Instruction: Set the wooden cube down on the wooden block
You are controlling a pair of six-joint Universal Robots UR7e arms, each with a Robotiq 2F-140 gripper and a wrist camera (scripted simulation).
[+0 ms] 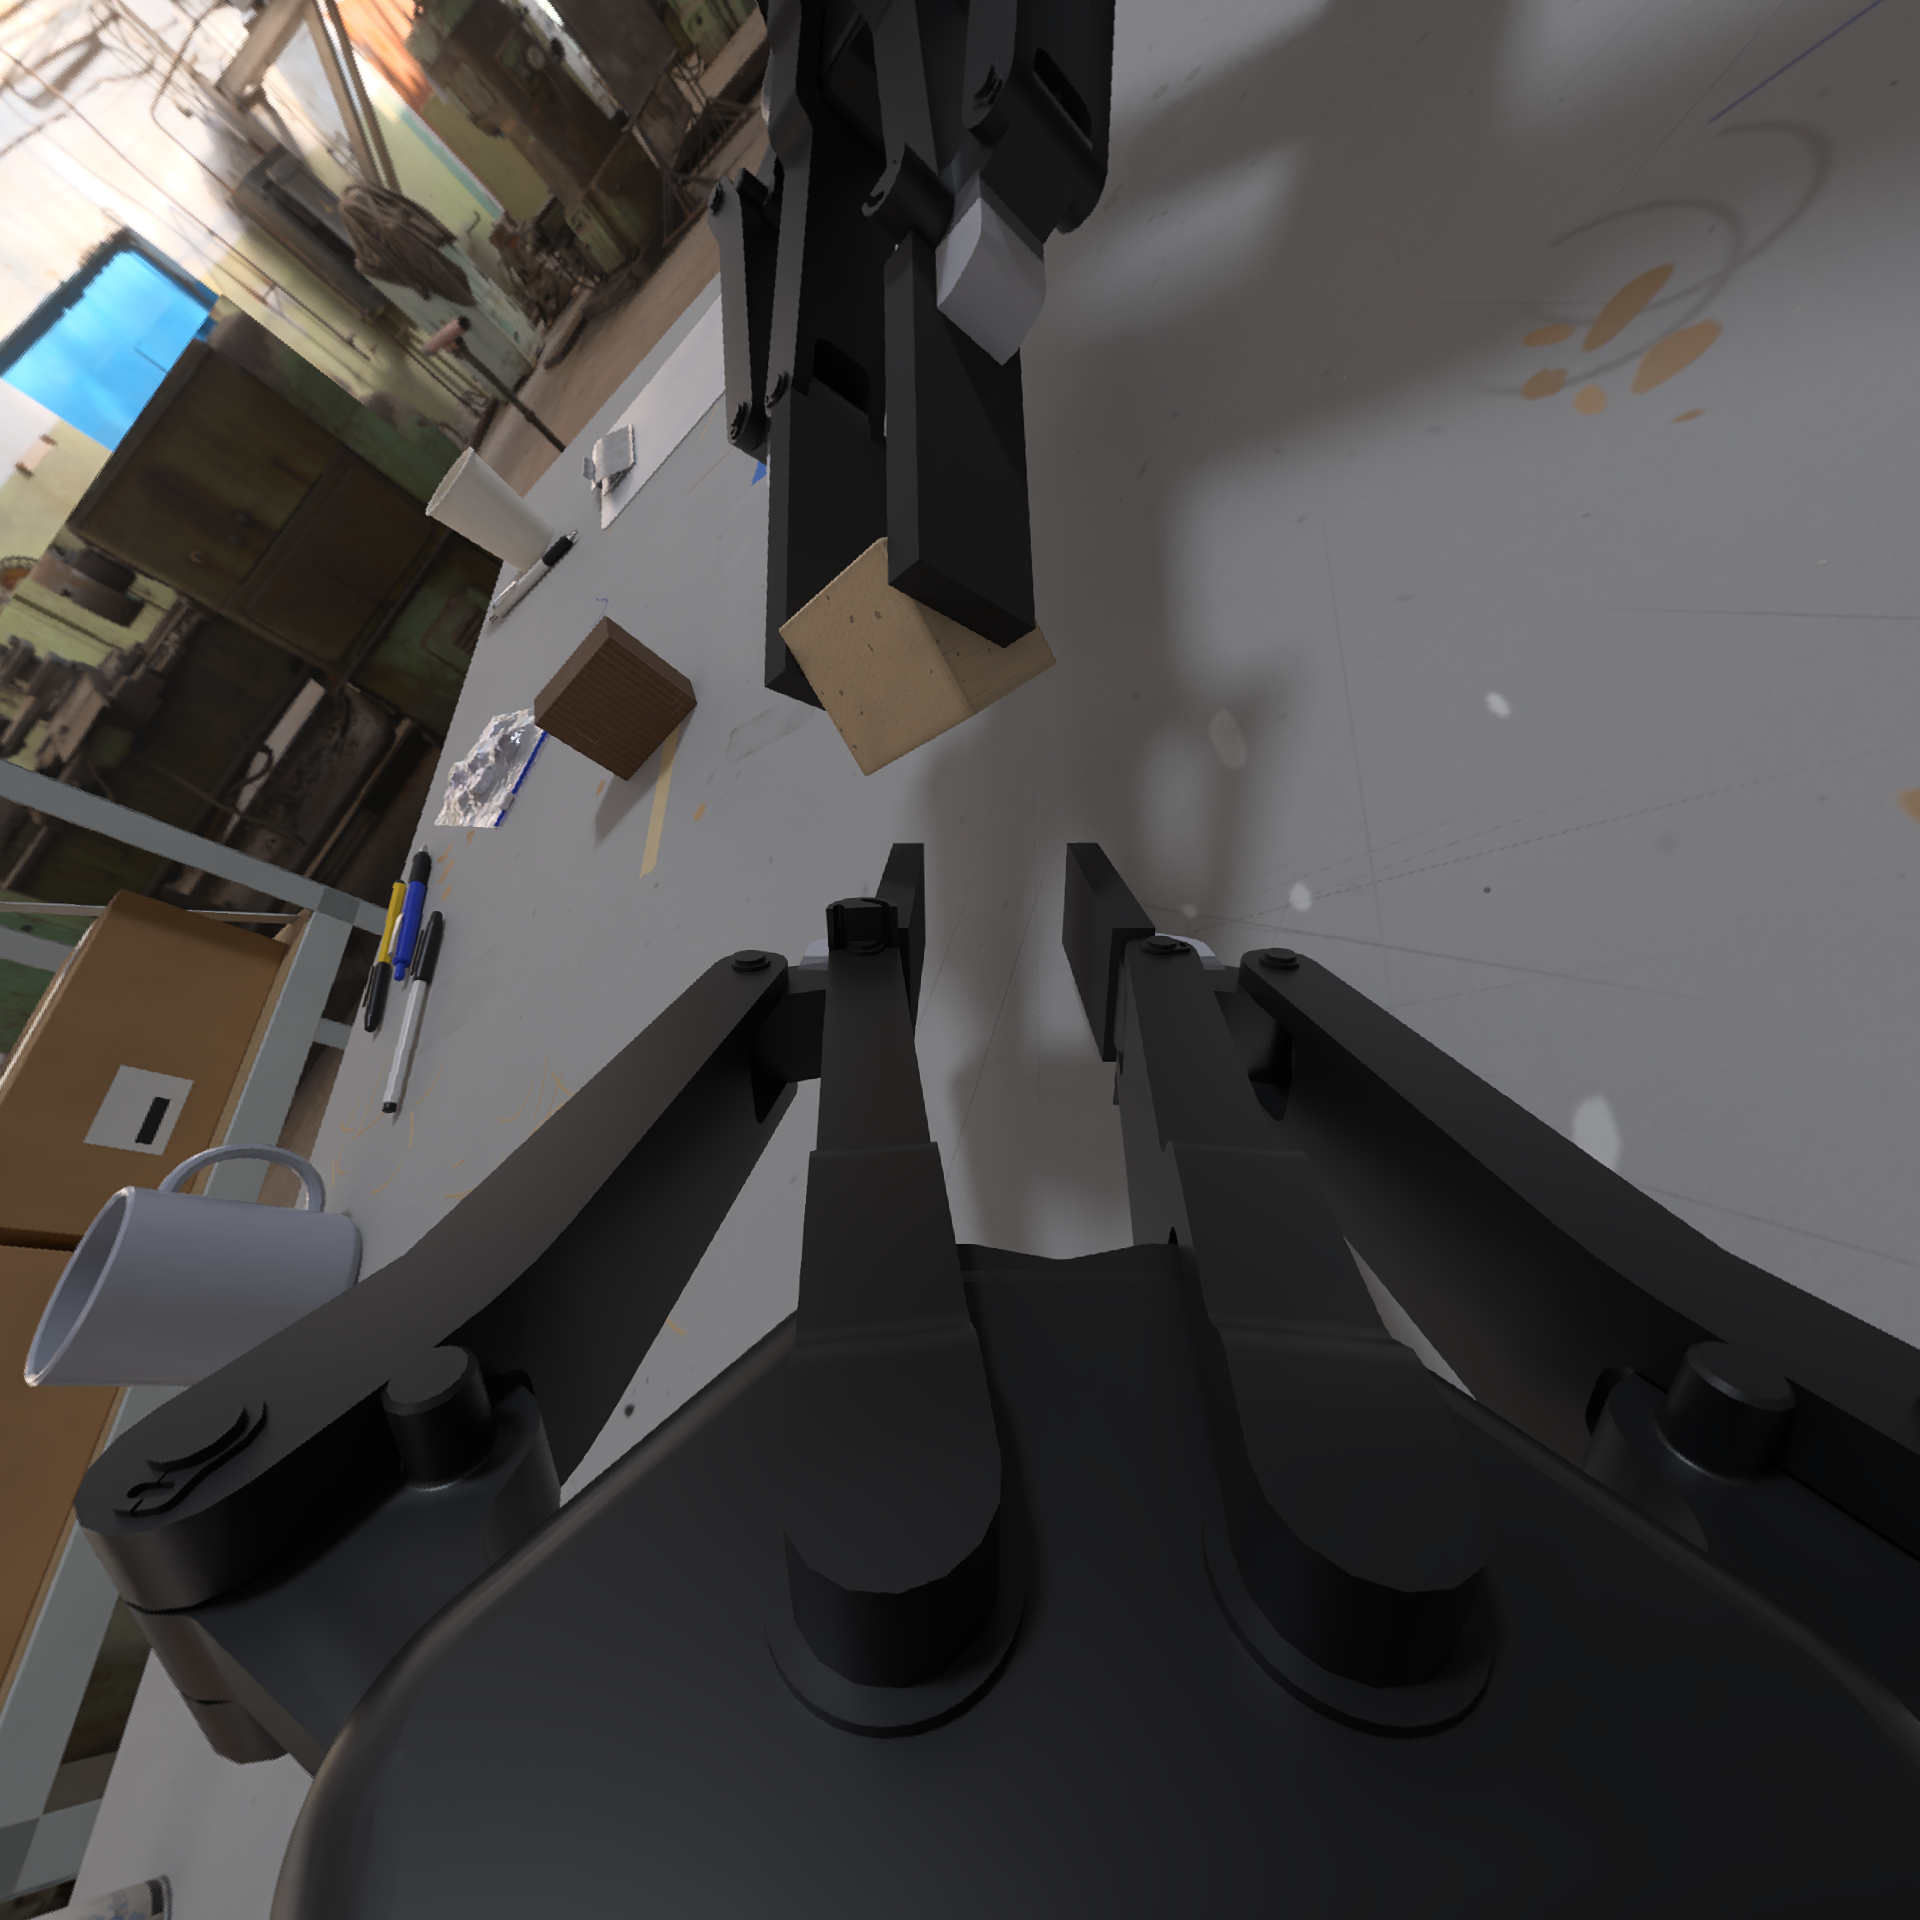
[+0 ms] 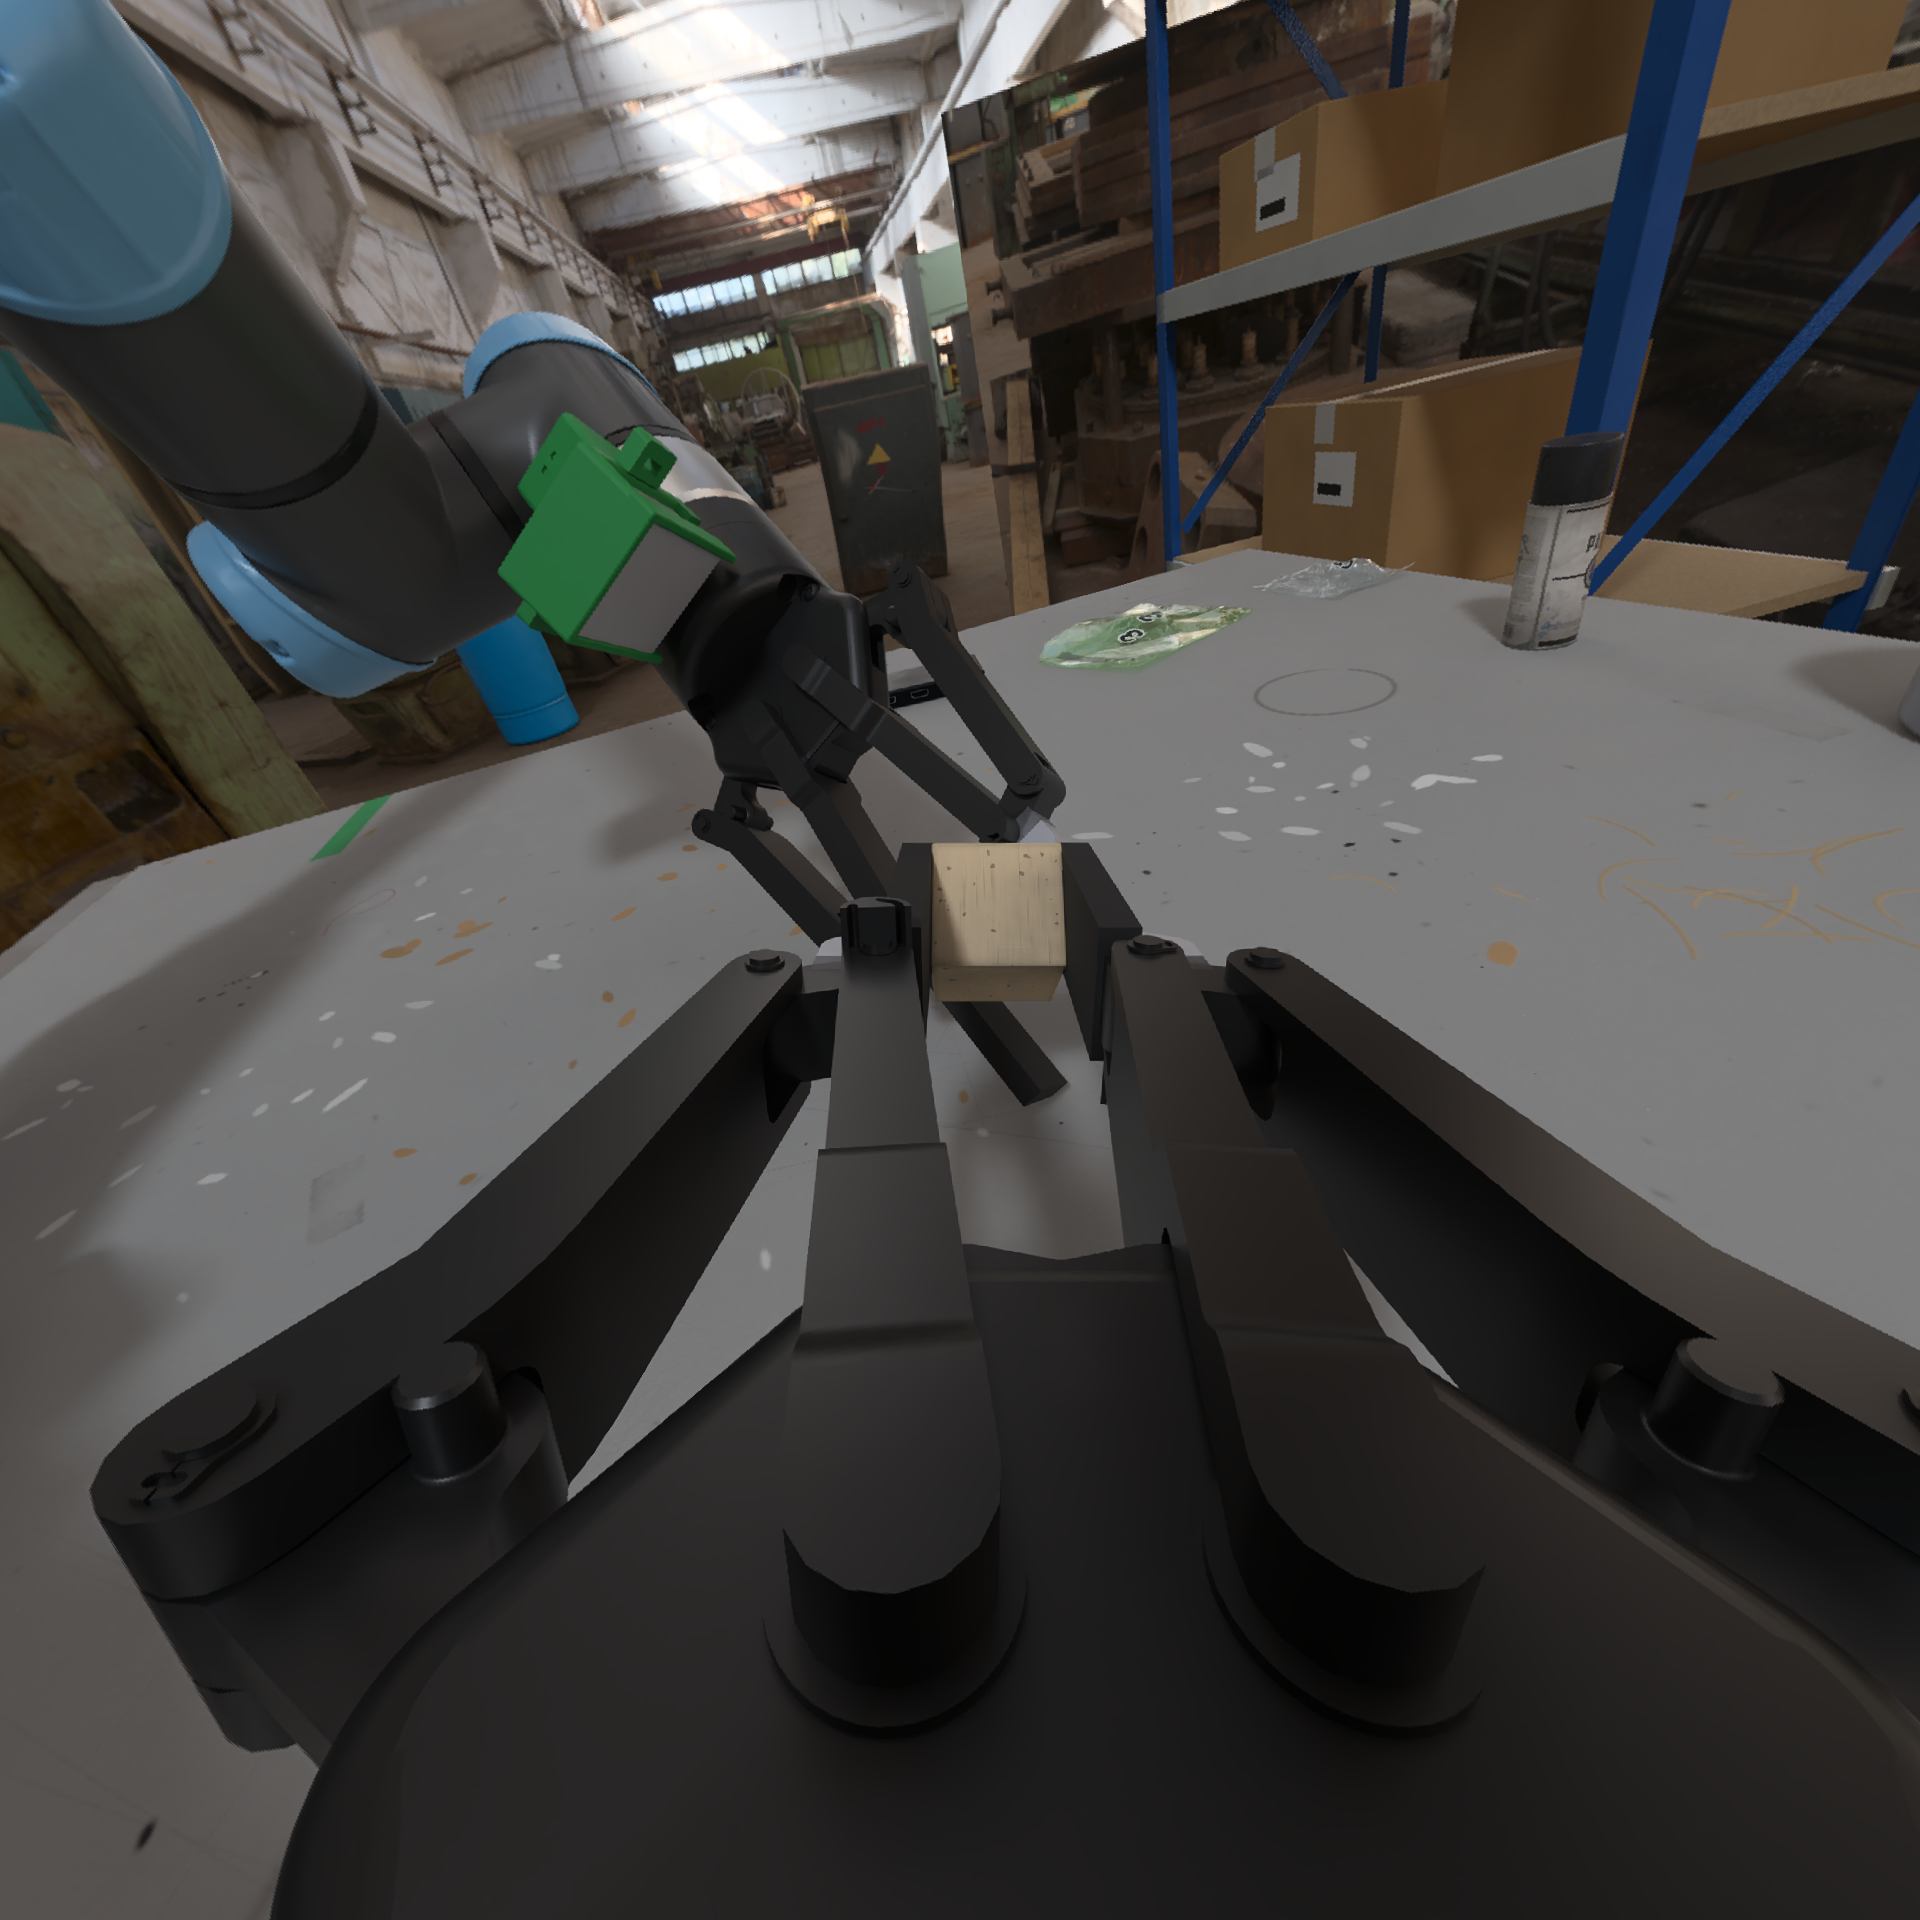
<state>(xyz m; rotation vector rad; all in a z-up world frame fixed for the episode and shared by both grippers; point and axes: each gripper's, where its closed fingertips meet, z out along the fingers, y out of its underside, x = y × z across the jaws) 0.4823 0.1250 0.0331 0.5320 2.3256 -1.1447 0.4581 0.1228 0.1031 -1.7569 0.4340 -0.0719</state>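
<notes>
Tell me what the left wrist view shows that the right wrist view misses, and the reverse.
Left wrist only: the dark wooden block on the table, foil, markers, a mug and a white cup.

Right wrist only: the spray can, a green bag, shelving with boxes, and the left arm's green module.

Both: the cube held off the table by the right gripper; the left gripper is open and empty.

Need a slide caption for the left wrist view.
Right tool holds cube above table; block sits apart; left tool open.
</notes>
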